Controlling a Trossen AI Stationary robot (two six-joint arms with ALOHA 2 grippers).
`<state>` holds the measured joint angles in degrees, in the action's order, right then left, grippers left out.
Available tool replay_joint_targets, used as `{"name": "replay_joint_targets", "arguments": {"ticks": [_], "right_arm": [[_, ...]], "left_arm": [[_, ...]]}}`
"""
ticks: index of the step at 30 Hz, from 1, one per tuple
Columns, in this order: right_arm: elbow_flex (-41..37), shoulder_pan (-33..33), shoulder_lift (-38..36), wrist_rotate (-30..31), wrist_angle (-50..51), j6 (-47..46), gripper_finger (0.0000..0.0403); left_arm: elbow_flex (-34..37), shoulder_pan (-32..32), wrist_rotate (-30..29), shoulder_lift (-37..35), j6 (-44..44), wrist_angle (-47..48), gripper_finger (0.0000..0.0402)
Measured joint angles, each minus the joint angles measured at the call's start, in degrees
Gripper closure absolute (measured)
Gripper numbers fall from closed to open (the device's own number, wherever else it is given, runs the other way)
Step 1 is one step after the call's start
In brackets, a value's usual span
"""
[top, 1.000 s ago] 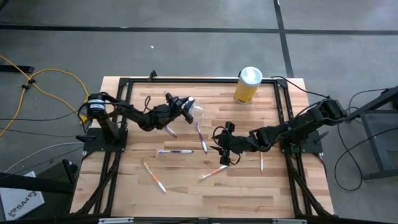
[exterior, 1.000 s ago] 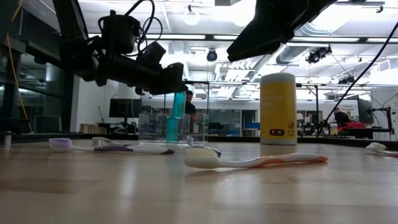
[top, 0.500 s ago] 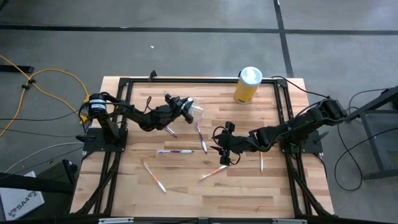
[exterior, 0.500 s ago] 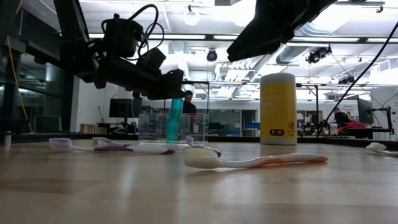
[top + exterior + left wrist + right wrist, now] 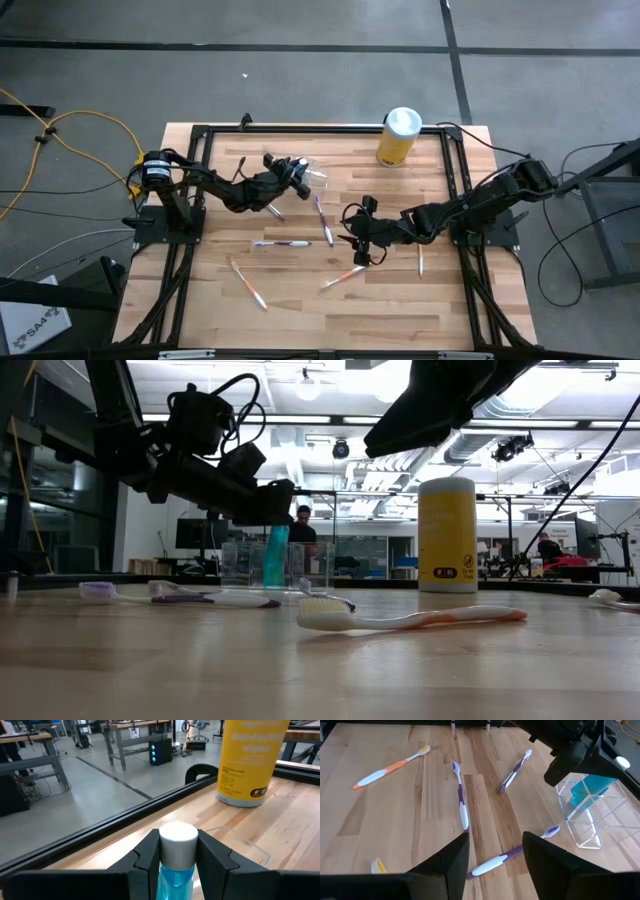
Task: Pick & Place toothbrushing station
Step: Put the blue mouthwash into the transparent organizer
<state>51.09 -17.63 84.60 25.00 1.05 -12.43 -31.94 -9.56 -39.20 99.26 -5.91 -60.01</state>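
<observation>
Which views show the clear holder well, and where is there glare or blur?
Right wrist view: the clear holder is crisp, edges catching light. High view: it is a faint glint beside the left gripper. Low view: bright ceiling lights silhouette the arms. Left wrist view: the blue tube is close and soft.

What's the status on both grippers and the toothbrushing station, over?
Left gripper shut on blue tube, lowering it into clear toothbrushing station. Right gripper open, hovering mid-table over loose toothbrushes. Yellow canister stands clear, nothing blocking.
</observation>
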Motion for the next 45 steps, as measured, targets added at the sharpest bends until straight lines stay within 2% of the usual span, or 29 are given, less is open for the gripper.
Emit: {"name": "replay_joint_targets", "arguments": {"ticks": [5, 14, 37, 45], "right_arm": [[0.0, -0.4, 0.0, 0.0, -0.5, 0.0, 0.0228], [0.0, -0.6, 0.0, 0.0, -0.5, 0.0, 0.0228], [0.0, -0.8, 0.0, -0.1, -0.7, 0.0, 0.0228], [0.0, -0.8, 0.0, -0.1, -0.9, 0.0, 0.0228]], "left_arm": [[0.0, 0.0, 0.0, 0.0, -0.2, 0.1, 0.0294], [0.0, 0.0, 3.6, 0.0, -1.9, 0.1, 0.0295], [-0.1, -1.3, 7.6, -0.1, -4.8, 4.0, 0.0292], [-0.1, -1.3, 9.1, -0.1, -3.8, 4.5, 0.0242]]}}
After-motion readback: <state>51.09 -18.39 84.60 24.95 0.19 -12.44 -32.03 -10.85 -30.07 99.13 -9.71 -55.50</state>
